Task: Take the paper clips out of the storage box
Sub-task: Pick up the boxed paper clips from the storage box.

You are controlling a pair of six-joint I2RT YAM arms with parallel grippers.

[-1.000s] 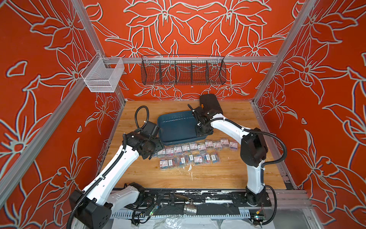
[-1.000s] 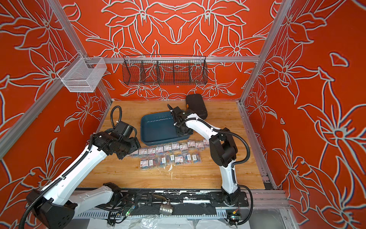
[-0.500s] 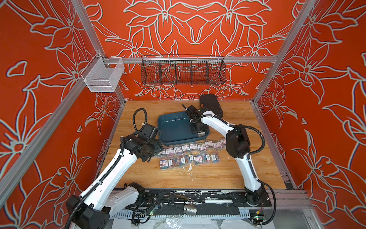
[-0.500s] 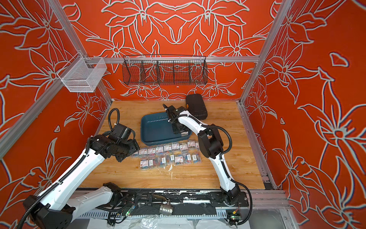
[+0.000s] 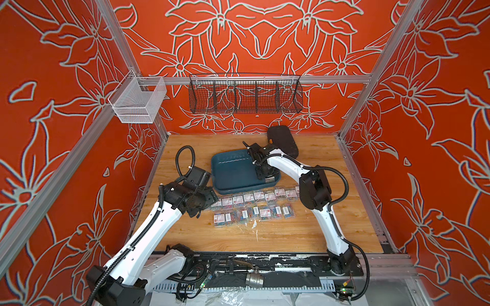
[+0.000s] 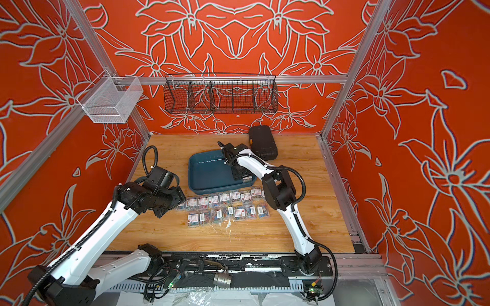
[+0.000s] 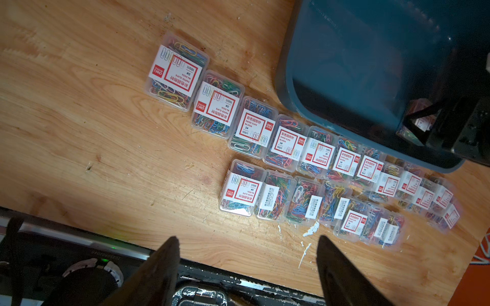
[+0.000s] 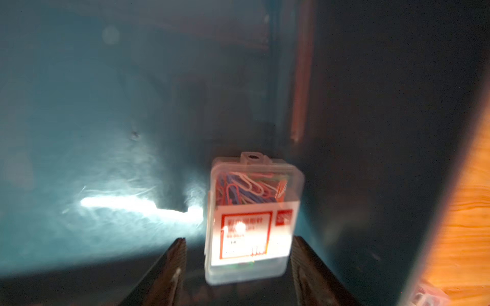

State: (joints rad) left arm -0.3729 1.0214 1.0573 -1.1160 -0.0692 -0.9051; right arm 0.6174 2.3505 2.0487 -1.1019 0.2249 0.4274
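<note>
In both top views the right gripper (image 5: 266,177) (image 6: 240,177) reaches into the near right corner of the storage box (image 5: 230,172) (image 6: 208,172). The box is a smooth teal plastic tray with rounded corners, its long axis lying across the wood-grain table (image 5: 278,233). The paper clips (image 5: 254,205) (image 6: 228,208), in small clear boxes, lie in two rows just beside the tray's near wall. Orange floral walls (image 5: 252,39) enclose everything.

In the left wrist view the left gripper (image 7: 246,265) hangs spread wide and empty near the rows.

The right wrist view is blurred. There the right gripper's jaws stand unclenched astride one clip box (image 8: 252,220), which lies flat on the tray floor, label up, its tab pointing away from the gripper.
</note>
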